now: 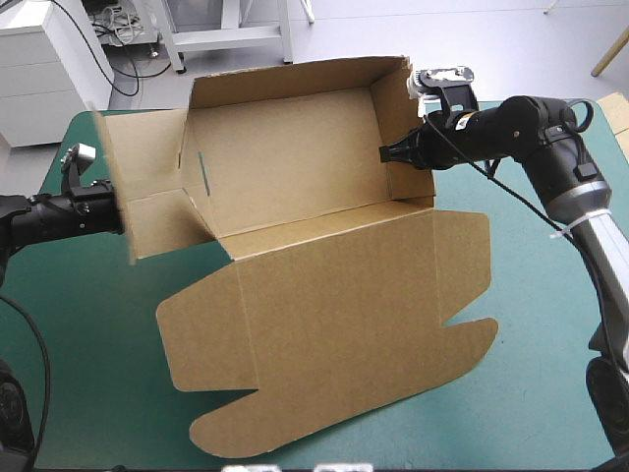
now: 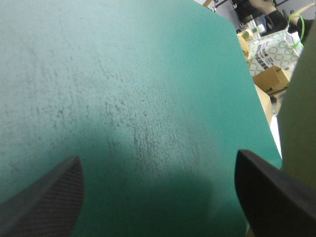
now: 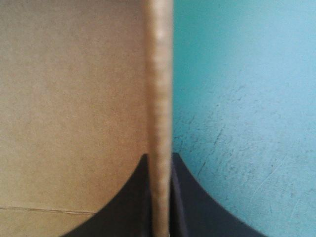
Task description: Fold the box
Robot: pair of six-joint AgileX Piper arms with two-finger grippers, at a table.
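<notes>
The brown cut-cardboard box [image 1: 295,167] is set mid-table on the teal-green cover [image 1: 79,344], with its far walls raised and its lid laid flat nearward. Its right wall's edge is clamped by the right gripper [image 3: 159,159]. The black fingers of the left gripper [image 2: 158,155] are held apart just beside the left flap.

box [image 1: 324,295]: matt brown board | table cover [image 2: 123,98]: matt, scuffed teal-green

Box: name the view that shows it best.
The high view: the whole box shows, walls raised, lid flat. The right wrist view shows only one wall edge-on between the jaws; the left wrist view, a sliver beside one jaw.
</notes>
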